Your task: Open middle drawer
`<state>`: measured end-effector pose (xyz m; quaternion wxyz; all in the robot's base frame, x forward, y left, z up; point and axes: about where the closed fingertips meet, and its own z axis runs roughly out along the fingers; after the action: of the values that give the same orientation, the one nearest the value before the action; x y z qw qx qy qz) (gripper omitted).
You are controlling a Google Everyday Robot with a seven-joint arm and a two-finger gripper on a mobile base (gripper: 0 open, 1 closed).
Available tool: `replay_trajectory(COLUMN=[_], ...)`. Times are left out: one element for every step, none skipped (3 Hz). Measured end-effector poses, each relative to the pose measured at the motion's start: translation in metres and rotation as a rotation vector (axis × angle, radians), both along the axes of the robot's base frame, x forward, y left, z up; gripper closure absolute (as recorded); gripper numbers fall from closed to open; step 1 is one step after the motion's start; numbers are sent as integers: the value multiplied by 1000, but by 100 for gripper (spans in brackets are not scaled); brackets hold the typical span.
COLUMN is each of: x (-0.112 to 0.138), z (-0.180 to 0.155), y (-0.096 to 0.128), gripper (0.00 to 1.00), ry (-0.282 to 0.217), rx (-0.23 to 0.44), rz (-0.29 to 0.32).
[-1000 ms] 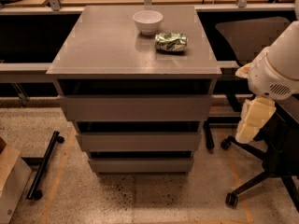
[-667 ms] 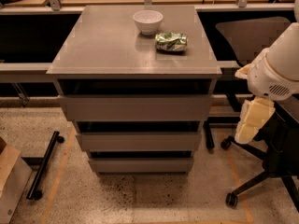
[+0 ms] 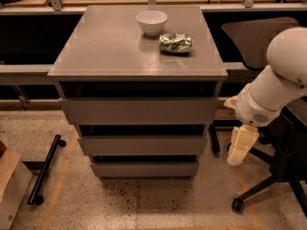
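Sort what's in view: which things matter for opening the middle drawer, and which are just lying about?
Job: middle drawer, second front down; tool, hanging right of the cabinet.
Lying about: white bowl and green packet on top; office chair; black bar on floor.

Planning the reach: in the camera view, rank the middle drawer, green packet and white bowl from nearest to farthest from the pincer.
The pincer hangs low beside the cabinet.
1. middle drawer, low, at pincer height.
2. green packet, on the top.
3. white bowl, farther back on top.
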<state>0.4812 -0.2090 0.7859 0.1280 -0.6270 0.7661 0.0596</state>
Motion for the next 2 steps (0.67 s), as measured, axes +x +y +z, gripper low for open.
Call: replay_trajectory(x=[11, 12], z=[-62, -64], y=[9, 10], gripper=[0, 0], ry=[40, 49], rx=[46, 49], rz=[25, 18])
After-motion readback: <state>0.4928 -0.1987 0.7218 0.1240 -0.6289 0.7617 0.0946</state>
